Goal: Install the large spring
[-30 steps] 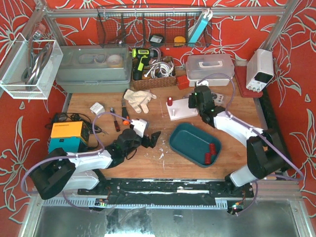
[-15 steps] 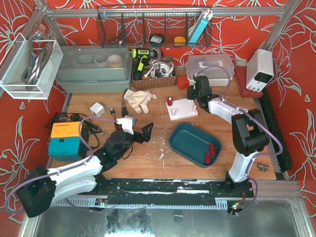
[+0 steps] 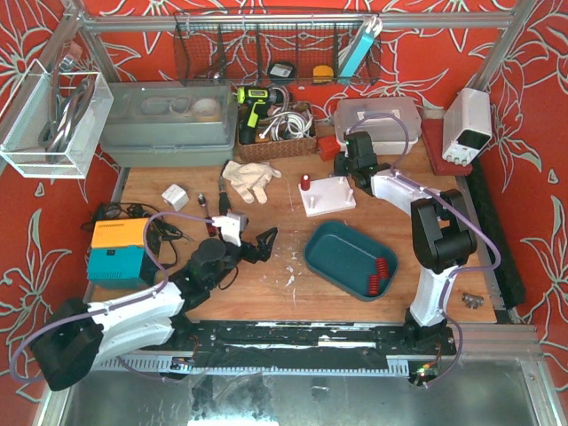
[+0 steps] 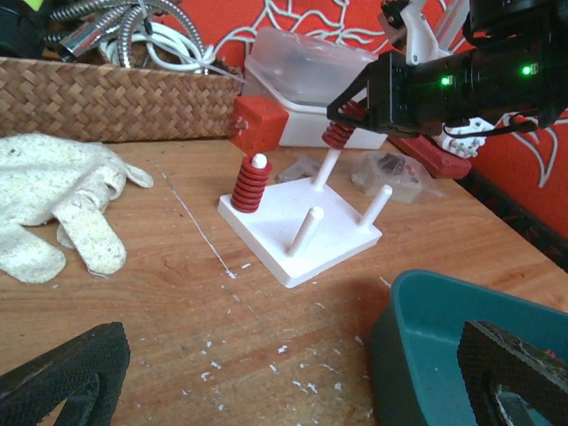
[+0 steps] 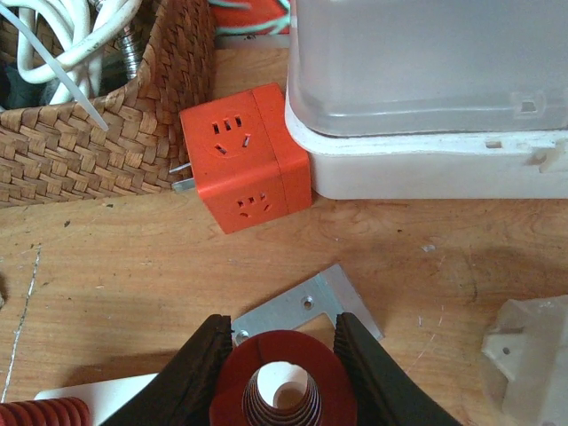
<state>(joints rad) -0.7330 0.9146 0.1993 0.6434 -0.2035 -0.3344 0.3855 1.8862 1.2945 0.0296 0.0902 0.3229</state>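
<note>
Arm on the right reaches far across the tabletop [image 3: 266,293], wrist turned down over the back corner of the white peg base [image 4: 302,232]. The right end effector [image 5: 282,327] is part-closed, its fingers [image 5: 191,377] clamped either side of the large red spring [image 5: 284,386]. That spring sits at the top of the far peg, with the peg shaft bare below it. A second red spring [image 4: 249,185] is seated on the left peg, and two pegs stand bare. The left arm is held raised, left end effector [image 3: 264,241] spread wide with nothing in it, near the teal tray [image 3: 342,253]. Tight back there: orange socket cube [image 5: 244,169], wicker basket [image 5: 106,133] and plastic box [image 5: 426,89] crowd just behind the base. Open wood lies in front.
</note>
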